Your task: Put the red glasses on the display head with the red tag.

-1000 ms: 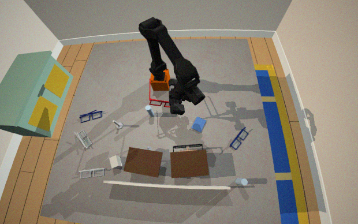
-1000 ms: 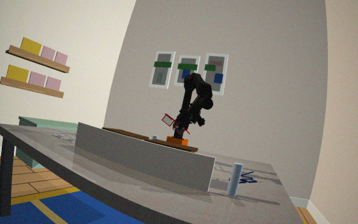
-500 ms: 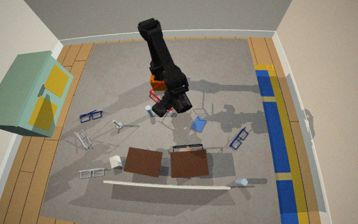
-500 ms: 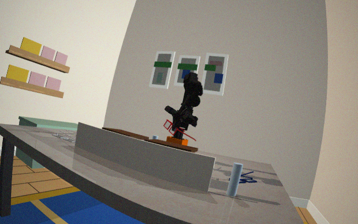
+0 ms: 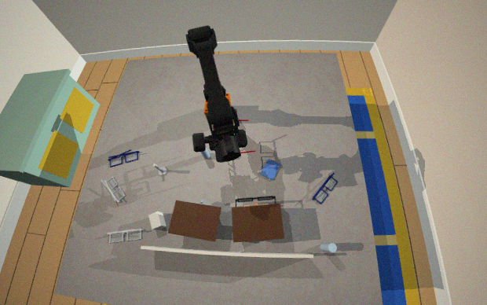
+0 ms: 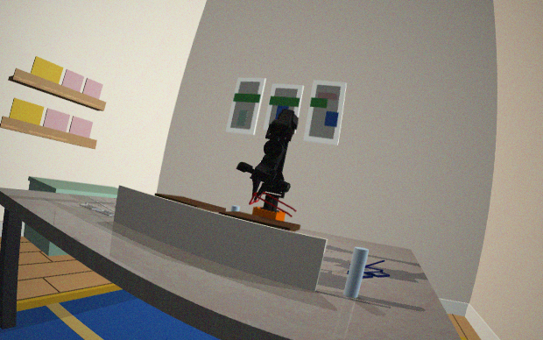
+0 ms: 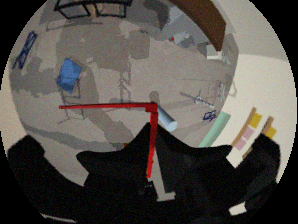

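My gripper is shut on the red glasses and holds them in the air above the table; in the top view the arm hides the fingers and most of the frame. In the wrist view one red bar runs left and another down between the fingers. A pale grey head, mostly hidden under the left brown panel, shows beside a small red tag. The other head, skin-coloured, is under the right brown panel, with black glasses at its front.
A light blue cylinder stands near the arm, another at the right. A blue block lies in front of the heads. A long upright board stands behind them. Blue and white glasses lie at the sides.
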Controlling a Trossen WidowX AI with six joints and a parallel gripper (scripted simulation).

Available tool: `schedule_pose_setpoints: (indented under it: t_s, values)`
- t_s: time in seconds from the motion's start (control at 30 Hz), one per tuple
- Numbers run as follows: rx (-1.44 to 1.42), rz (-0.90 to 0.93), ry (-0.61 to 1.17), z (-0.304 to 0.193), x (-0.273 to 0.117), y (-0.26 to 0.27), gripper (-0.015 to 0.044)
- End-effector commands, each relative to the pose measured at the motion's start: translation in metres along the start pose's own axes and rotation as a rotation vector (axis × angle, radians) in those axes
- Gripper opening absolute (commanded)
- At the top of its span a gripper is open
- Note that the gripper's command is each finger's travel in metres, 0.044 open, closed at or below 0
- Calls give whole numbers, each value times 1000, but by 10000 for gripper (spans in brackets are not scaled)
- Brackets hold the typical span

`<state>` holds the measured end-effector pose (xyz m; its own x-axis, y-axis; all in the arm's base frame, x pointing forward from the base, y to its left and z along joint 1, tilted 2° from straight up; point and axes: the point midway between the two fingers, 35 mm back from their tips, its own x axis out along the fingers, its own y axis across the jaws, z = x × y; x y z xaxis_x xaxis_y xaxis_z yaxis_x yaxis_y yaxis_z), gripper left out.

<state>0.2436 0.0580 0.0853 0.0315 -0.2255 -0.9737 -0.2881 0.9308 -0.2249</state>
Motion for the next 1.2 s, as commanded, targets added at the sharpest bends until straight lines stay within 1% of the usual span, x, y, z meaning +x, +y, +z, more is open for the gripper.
schedule_pose_setpoints:
  t_s: [0.0,0.6,1.17]
  values:
    - [219,36,7,0,5,-9,0]
    - [1076,150,68,-2,22,-46,0]
    - [1870,245,173,-8,36,-82,0]
